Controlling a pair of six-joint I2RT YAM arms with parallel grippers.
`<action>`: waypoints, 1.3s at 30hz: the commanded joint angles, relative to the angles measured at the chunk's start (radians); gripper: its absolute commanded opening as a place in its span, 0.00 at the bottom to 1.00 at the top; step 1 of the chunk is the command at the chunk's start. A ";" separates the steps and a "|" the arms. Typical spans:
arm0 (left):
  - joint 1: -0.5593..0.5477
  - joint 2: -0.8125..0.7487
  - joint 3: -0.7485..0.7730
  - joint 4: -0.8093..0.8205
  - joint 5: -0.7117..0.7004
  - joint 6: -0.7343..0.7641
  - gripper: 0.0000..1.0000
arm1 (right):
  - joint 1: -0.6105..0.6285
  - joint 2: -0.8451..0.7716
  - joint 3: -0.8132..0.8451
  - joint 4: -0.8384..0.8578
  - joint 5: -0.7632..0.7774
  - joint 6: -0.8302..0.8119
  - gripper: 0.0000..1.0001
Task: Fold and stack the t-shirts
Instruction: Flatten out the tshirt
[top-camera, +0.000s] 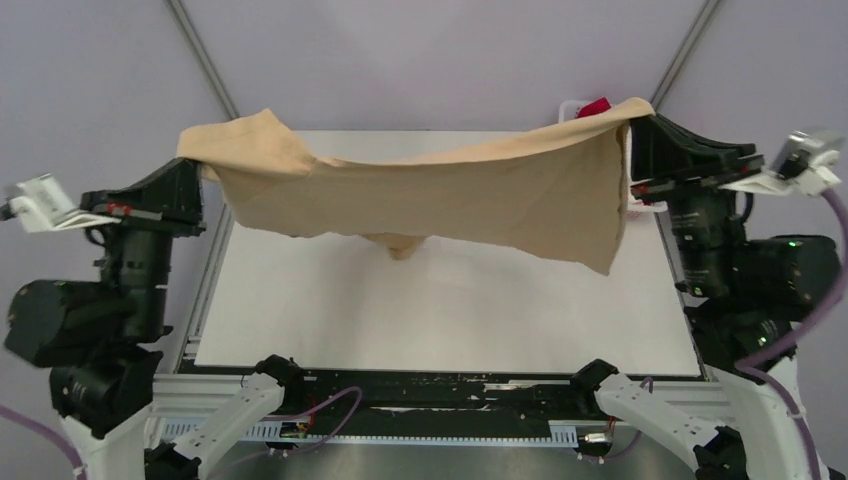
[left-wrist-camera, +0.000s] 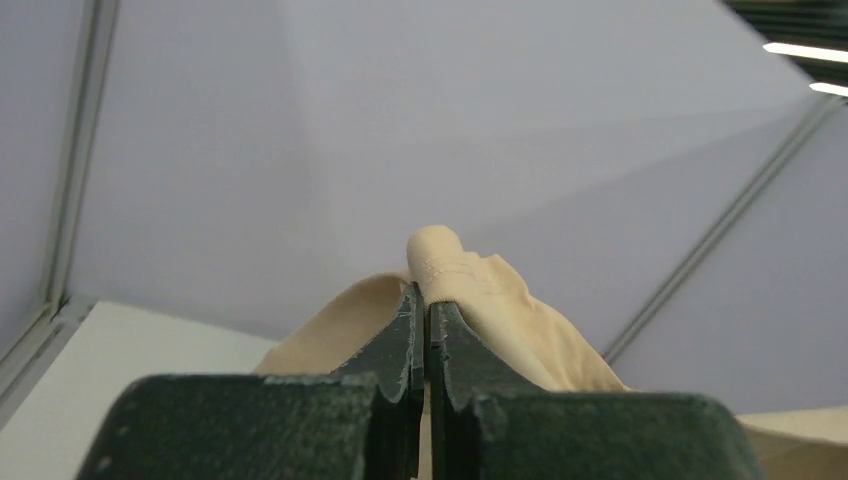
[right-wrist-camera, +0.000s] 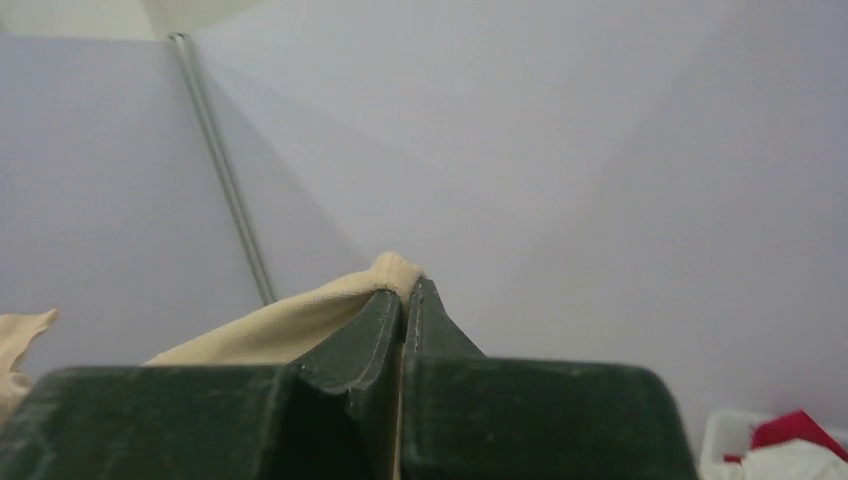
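Seen from above, the left arm stands at the left edge of a white table (top-camera: 450, 330). The left gripper (top-camera: 197, 163) is raised well above the table and points inward. Its jaws are pinched tight on one end of a tan tee (top-camera: 450, 195). A bunched fold of cloth pokes up past the fingertips.

In the left wrist view the two dark fingers (left-wrist-camera: 400, 335) meet with only a sliver between them. Tan cloth is squeezed there and spills out beyond the tips.

The tan tee hangs in the air across the width of the table, stretched like a sagging sheet between the two grippers. Its top edge dips in the middle. A loose fold droops from the centre toward the table, and I cannot tell whether it touches. On the right, the cloth falls in a long flap ending in a low corner.

The right gripper (top-camera: 634, 124) is also raised, closed on the other end of the tee at its highest point. The right wrist view shows the jaws pressed together on a small nub of tan cloth.

Behind the right gripper, at the far right corner, sits a white basket (top-camera: 568, 108). A red tee (top-camera: 598, 106) shows in it.
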 joint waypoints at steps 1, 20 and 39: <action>0.005 0.006 0.169 0.006 0.258 0.073 0.00 | -0.003 -0.026 0.144 -0.070 -0.256 0.013 0.00; 0.004 0.259 0.301 0.044 0.114 0.219 0.00 | -0.003 0.029 0.068 -0.103 0.038 -0.017 0.00; 0.150 1.371 0.499 -0.174 -0.032 0.164 1.00 | -0.339 0.781 -0.218 0.078 0.115 0.293 0.69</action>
